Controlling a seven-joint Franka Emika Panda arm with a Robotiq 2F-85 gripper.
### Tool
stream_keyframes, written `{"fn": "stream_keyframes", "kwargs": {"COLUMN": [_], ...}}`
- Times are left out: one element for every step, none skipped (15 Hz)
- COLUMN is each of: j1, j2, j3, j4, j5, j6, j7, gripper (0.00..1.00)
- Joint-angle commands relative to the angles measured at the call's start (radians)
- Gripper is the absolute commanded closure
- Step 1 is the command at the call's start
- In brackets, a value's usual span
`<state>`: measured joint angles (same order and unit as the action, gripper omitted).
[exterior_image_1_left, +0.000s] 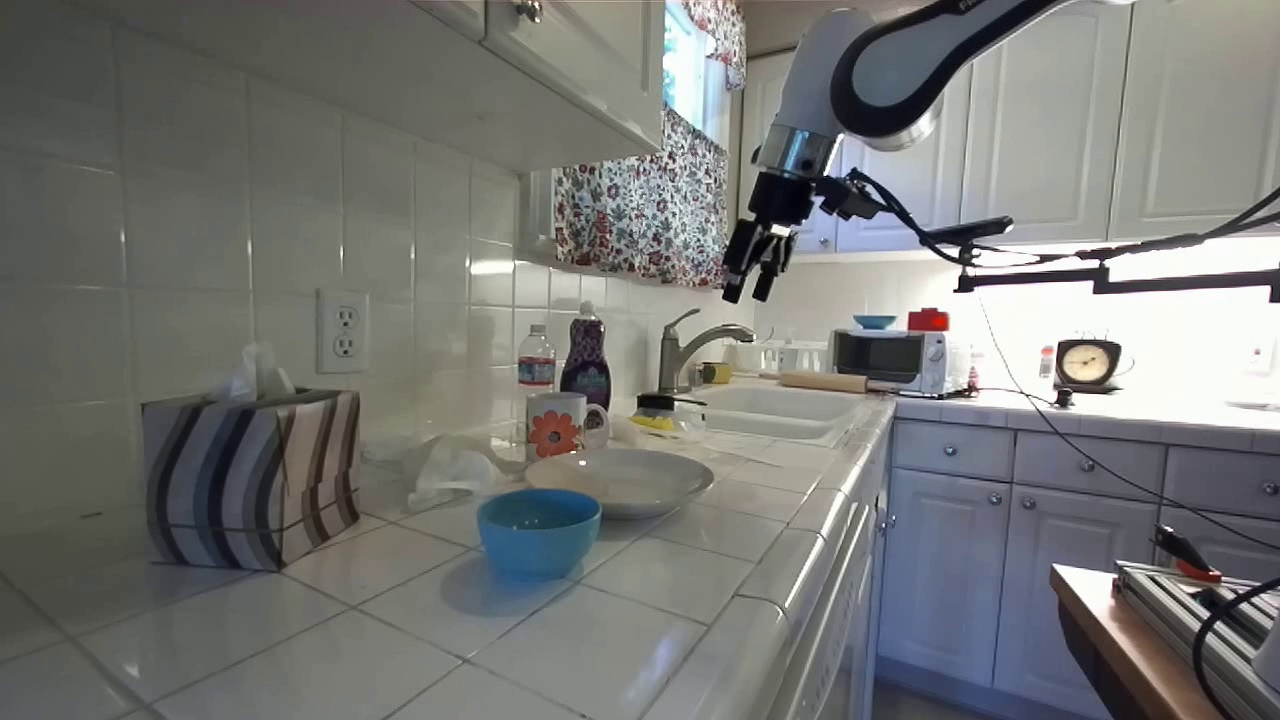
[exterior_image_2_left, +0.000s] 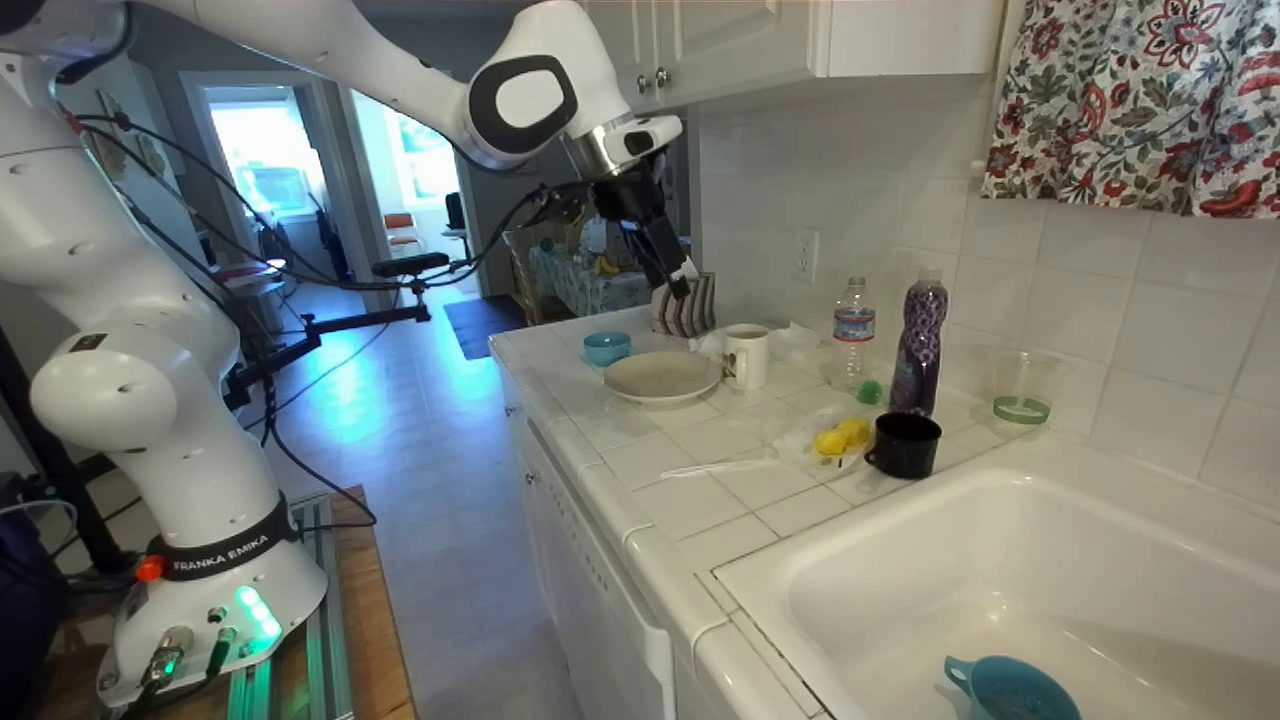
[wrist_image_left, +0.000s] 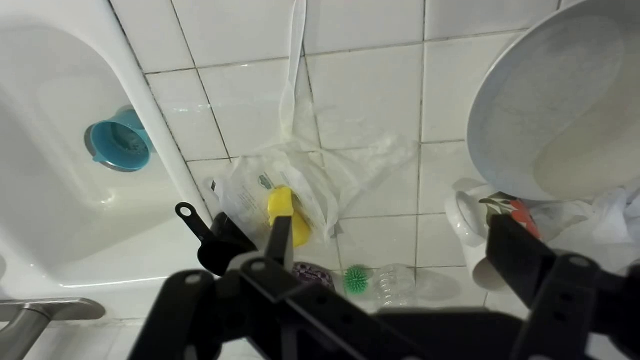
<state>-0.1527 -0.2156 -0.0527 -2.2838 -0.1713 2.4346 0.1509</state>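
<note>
My gripper (exterior_image_1_left: 749, 286) is open and empty, high above the counter; it also shows in an exterior view (exterior_image_2_left: 676, 283). In the wrist view the spread fingers (wrist_image_left: 393, 237) frame bare tile, a green spiky ball (wrist_image_left: 356, 279) and a clear bottle (wrist_image_left: 394, 286). A white flowered mug (wrist_image_left: 480, 250) lies under the right finger in that view. A yellow object (wrist_image_left: 281, 201) on a crumpled plastic bag (wrist_image_left: 250, 187) is beside the left finger. A purple bottle (exterior_image_2_left: 918, 345) and black cup (exterior_image_2_left: 905, 446) stand nearby. A plate (exterior_image_2_left: 662, 378) and blue bowl (exterior_image_2_left: 607, 348) are farther along the counter.
A white sink (wrist_image_left: 55, 200) holds a teal cup (wrist_image_left: 120, 145); a faucet (exterior_image_1_left: 690, 350) stands behind it. A striped tissue box (exterior_image_1_left: 255, 480) is against the wall. Upper cabinets (exterior_image_1_left: 570, 70) overhang the counter. A clear cup (exterior_image_2_left: 1025, 388) stands by the sink.
</note>
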Motion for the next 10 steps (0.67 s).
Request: {"fn": "stream_keyframes", "kwargs": {"j1": [-0.003, -0.01, -0.025, -0.037, -0.053, -0.069, -0.085, -0.093, -0.096, -0.092], "j2": [0.035, 0.052, 0.077, 0.105, 0.141, 0.171, 0.207, 0.236, 0.267, 0.299], "j3": [0.004, 0.006, 0.01, 0.012, 0.014, 0.016, 0.018, 0.013, 0.006, 0.001], "j4": [0.007, 0.012, 0.019, 0.031, 0.05, 0.07, 0.102, 0.133, 0.172, 0.216], "j5": [-0.031, -0.049, -0.092, -0.136, -0.203, -0.277, -0.363, -0.446, -0.529, -0.599], "j6": [0.072, 0.112, 0.175, 0.23, 0.29, 0.33, 0.366, 0.39, 0.404, 0.412], "j7": [0.056, 0.08, 0.116, 0.156, 0.199, 0.253, 0.312, 0.367, 0.419, 0.464], "gripper": [0.0, 0.0, 0.0, 0.0, 0.0, 0.0, 0.0, 0.0, 0.0, 0.0]}}
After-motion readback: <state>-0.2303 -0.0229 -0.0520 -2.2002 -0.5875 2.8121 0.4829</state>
